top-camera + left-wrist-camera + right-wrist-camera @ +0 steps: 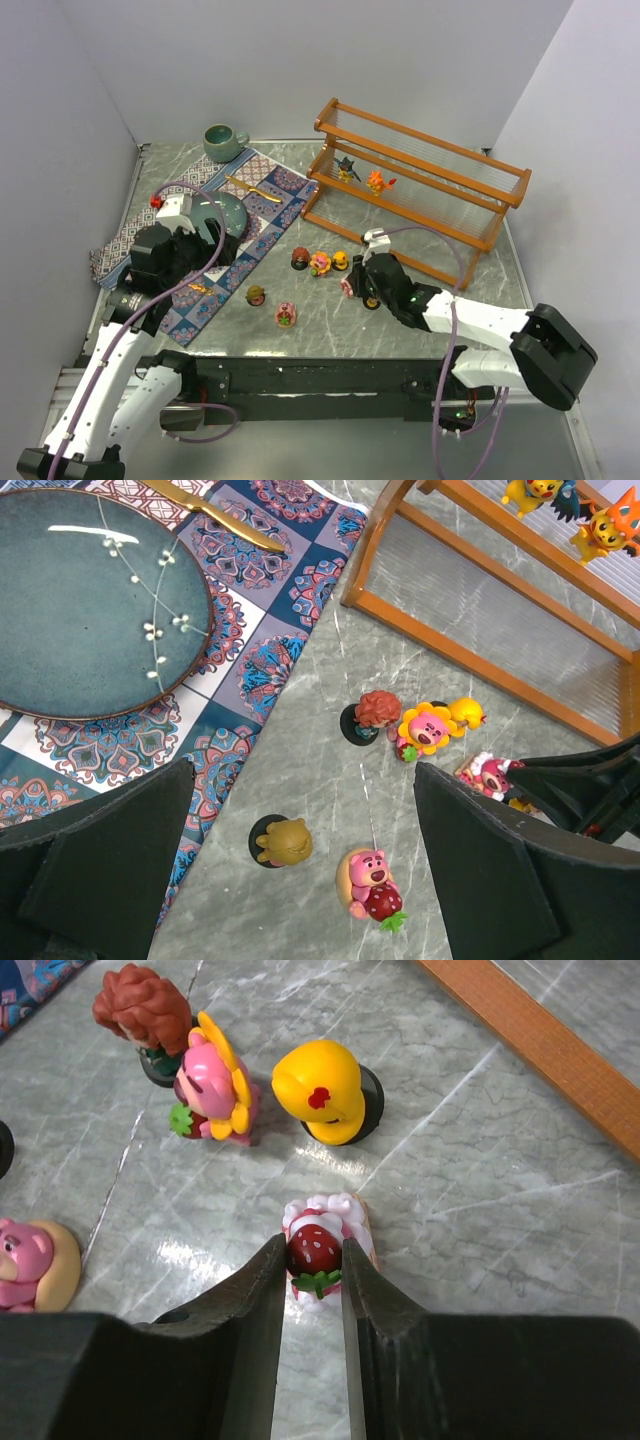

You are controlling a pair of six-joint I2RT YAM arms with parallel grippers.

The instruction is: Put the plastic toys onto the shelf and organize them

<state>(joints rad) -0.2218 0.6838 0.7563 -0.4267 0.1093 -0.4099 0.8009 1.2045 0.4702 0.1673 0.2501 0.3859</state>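
My right gripper point(313, 1250) is shut on a pink strawberry toy point(318, 1240) at table level, in front of the shelf point(420, 180); it also shows in the top view point(350, 287). Beside it stand a yellow toy point(320, 1090), a pink sunflower toy point(215, 1085) and a red-haired toy point(140, 1010). My left gripper point(302, 775) is open and empty, high above a brown toy point(283, 842) and a pink bear toy point(372, 880). A dark spiky toy point(346, 168) and an orange toy point(377, 182) stand on the shelf's middle tier.
A patterned cloth mat point(262, 215) lies at the left with a teal plate point(90, 600) and a gold knife point(210, 515) on it. A green mug point(222, 142) stands at the back left. Grey walls close in on the left, back and right.
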